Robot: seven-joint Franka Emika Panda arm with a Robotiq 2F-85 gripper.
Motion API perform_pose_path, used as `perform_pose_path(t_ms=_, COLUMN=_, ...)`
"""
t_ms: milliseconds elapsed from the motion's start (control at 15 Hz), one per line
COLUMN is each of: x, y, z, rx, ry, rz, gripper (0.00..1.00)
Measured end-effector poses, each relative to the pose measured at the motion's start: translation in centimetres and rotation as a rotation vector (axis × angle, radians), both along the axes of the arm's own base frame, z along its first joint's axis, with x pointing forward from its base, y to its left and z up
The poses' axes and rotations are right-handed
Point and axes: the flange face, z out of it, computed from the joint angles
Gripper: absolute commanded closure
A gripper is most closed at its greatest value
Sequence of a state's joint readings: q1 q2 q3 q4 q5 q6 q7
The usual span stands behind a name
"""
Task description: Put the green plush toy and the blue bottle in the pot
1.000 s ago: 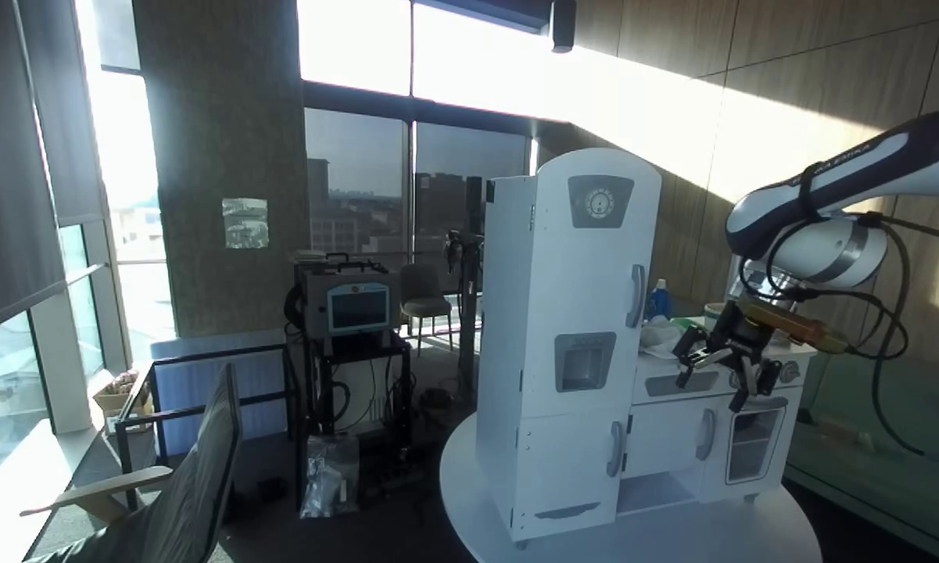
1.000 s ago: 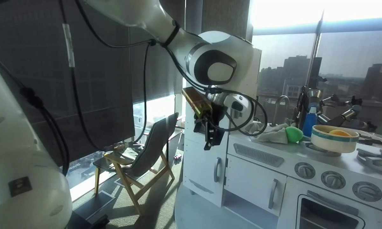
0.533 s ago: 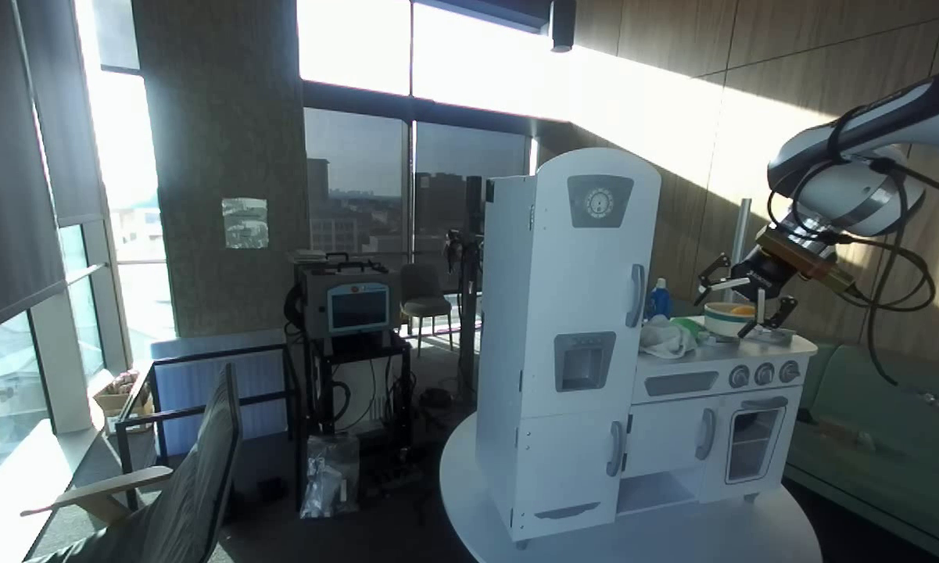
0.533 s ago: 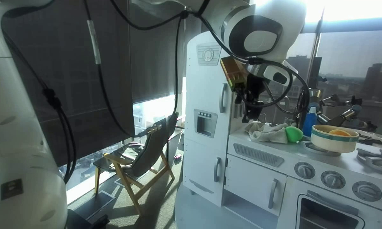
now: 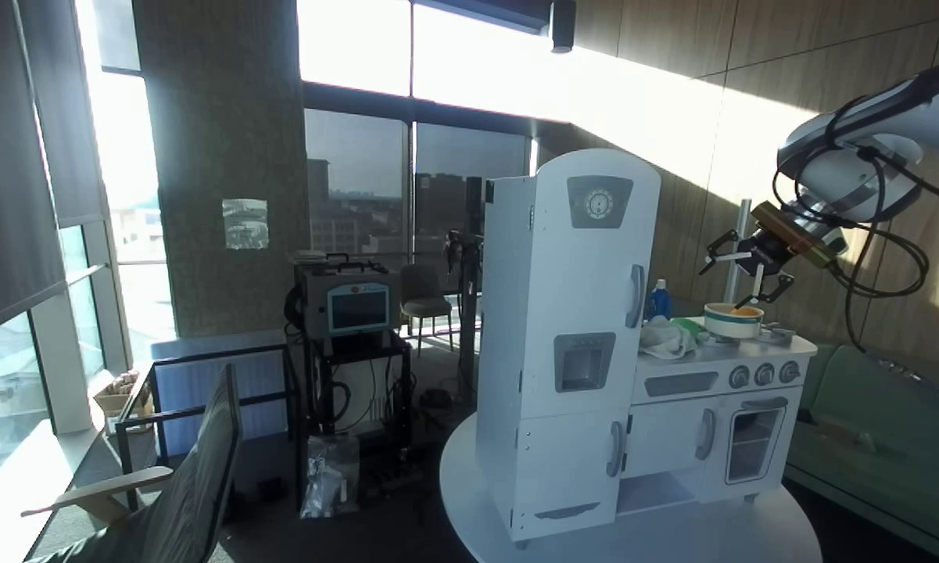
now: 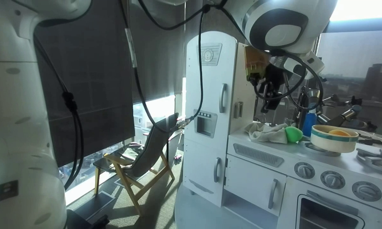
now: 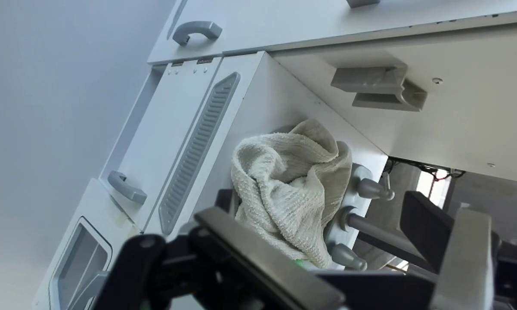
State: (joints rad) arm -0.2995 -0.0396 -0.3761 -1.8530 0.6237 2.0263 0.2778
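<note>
The light-green plush toy (image 6: 294, 134) lies on the toy kitchen's counter against a cloth. It also shows partly in an exterior view (image 5: 686, 324), and only a green sliver shows in the wrist view (image 7: 300, 262). The blue bottle (image 6: 309, 123) stands upright behind it, also seen in an exterior view (image 5: 658, 301). The cream pot (image 6: 332, 143) with a teal band sits on a burner beside them, also in an exterior view (image 5: 733, 325). It holds an orange round thing. My gripper (image 5: 723, 288) is open and empty above the counter; its spread fingers show in the wrist view (image 7: 327, 214).
A crumpled off-white cloth (image 7: 290, 189) lies beside the toy, near the grey faucet (image 7: 370, 189). The tall white toy fridge (image 5: 586, 352) rises beside the counter. A grey burner (image 6: 377, 159) lies beyond the pot. A loose cable (image 6: 292, 92) hangs by the gripper.
My gripper has risen from in front of the kitchen and moved right in the second exterior view, to above the counter. It stays open. The toy, bottle and pot have not moved.
</note>
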Motion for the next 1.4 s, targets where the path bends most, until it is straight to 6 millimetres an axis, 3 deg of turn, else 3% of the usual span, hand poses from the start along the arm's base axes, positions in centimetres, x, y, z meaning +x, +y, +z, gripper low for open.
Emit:
perform_pose_path(t_ms=333, x=0.0, y=0.1, z=-0.1, rx=0.001, ry=0.002, rz=0.002, gripper=0.00)
perform_pose_path(t_ms=533, x=0.9, y=-0.9, z=0.3, rx=-0.059, ry=-0.015, rz=-0.089, gripper=0.00)
perform_pose_path(t_ms=933, x=6.8, y=-0.6, z=3.9, rx=-0.267, ry=-0.064, rz=-0.319, gripper=0.00)
perform_pose_path(t_ms=1200, x=11.0, y=-1.0, z=2.1, rx=-0.355, ry=0.038, rz=-0.444, gripper=0.00)
perform_pose_path(t_ms=1400, x=13.0, y=-1.2, z=0.0, rx=-0.307, ry=0.180, rz=-0.452, gripper=0.00)
